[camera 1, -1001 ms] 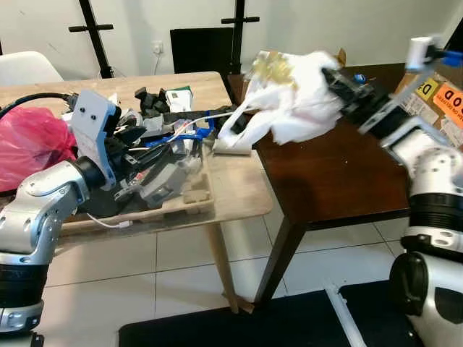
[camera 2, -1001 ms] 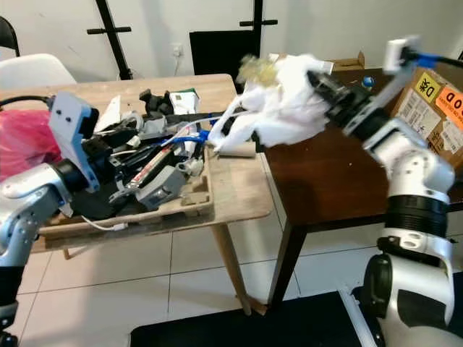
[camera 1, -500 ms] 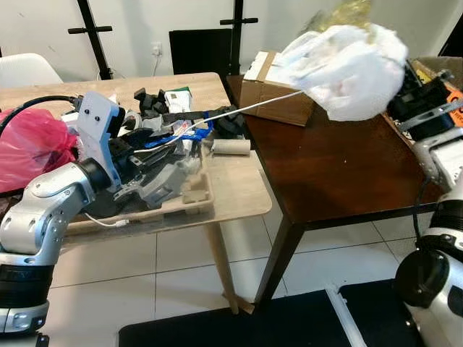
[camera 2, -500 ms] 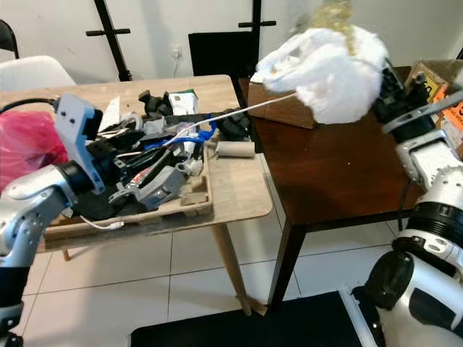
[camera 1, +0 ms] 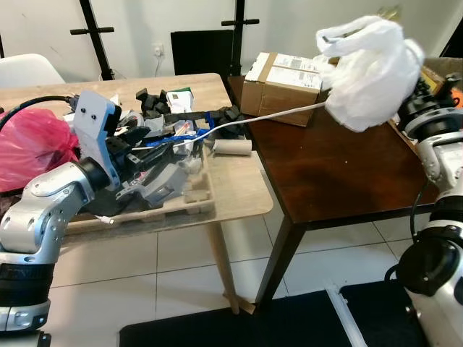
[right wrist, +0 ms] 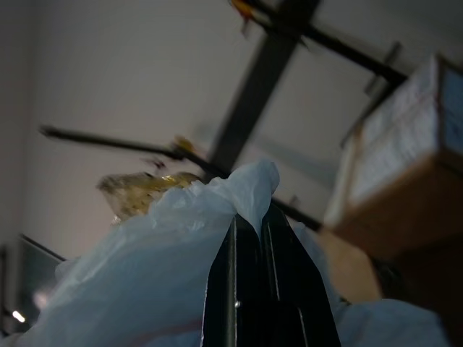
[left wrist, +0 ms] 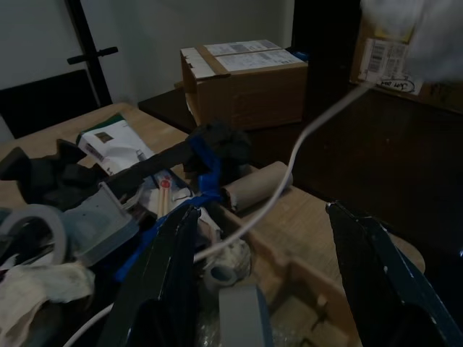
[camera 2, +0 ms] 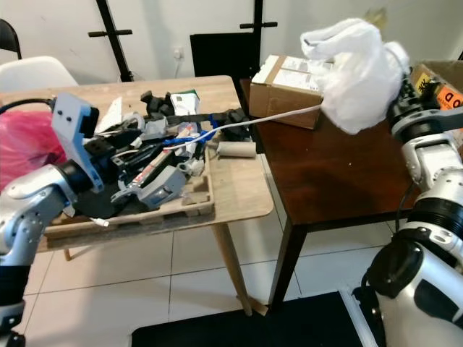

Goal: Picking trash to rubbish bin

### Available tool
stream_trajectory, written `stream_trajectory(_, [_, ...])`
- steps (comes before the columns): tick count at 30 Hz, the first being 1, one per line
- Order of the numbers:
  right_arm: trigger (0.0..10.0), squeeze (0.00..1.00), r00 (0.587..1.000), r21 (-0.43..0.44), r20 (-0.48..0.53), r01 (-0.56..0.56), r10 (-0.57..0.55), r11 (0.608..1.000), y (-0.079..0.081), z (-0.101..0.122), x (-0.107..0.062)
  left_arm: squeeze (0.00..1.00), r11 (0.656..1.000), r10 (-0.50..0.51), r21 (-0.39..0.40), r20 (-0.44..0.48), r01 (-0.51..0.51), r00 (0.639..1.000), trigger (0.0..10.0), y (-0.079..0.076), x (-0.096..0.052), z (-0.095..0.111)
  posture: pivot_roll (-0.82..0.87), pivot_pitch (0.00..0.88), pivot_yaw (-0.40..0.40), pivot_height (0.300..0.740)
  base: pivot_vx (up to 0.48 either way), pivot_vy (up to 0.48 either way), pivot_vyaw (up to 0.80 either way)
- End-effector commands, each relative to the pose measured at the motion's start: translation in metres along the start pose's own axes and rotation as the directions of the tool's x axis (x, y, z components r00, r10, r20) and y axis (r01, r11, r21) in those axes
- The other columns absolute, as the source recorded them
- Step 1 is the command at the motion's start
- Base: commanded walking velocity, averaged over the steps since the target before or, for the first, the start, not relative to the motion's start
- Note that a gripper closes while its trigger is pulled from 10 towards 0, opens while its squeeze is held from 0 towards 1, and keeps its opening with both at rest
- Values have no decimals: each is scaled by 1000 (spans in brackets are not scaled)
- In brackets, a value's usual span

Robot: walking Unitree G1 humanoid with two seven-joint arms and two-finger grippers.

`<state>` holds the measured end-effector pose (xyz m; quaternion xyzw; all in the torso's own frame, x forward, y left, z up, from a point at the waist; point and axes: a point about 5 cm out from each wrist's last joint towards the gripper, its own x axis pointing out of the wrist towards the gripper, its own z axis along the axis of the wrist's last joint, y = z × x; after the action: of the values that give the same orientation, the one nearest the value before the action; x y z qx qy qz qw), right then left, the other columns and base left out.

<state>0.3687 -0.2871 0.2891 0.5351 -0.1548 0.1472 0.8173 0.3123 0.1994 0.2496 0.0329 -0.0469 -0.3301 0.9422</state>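
Upper right of frame, right pincer (right wrist: 264, 238): clenched on white plastic bag (camera 1: 372, 69), held up over dark table (camera 1: 340, 170).
White cable (camera 1: 268, 116): trails from bag down to tray clutter.
Left pincer (left wrist: 264, 238): released, hovering over wooden tray (camera 1: 195, 199) on light table (camera 1: 242, 188).
Cardboard box (camera 1: 282, 87): on dark table.

A light wooden table (camera 1: 239, 191) abuts a dark wooden table (camera 1: 340, 170) on pale floor tiles (camera 1: 173, 285).
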Motion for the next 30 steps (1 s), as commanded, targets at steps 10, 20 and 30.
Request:
stream_trajectory(10, [0, 0, 956, -62, -279, -108, 87, 992, 19, -96, 18, 0, 999, 40, -6, 1, -40, 999, 10000, 3, 4, -2, -13, 87, 27, 740, 0, 0, 0])
stream_trajectory(20, [10000, 1000, 900, -544, -430, -201, -65, 814, 15, -163, 21, 0, 998, 66, 4, 2, -66, 998, 10000, 3, 4, -1, 3, 90, 16, 740, 0, 0, 0])
stream_trajectory(30, [10000, 0, 953, -737, -275, -125, -126, 665, 12, -143, 28, 0, 999, 36, 10, -12, -35, 999, 10000, -4, 6, -3, -4, 91, 25, 740, 0, 0, 0])
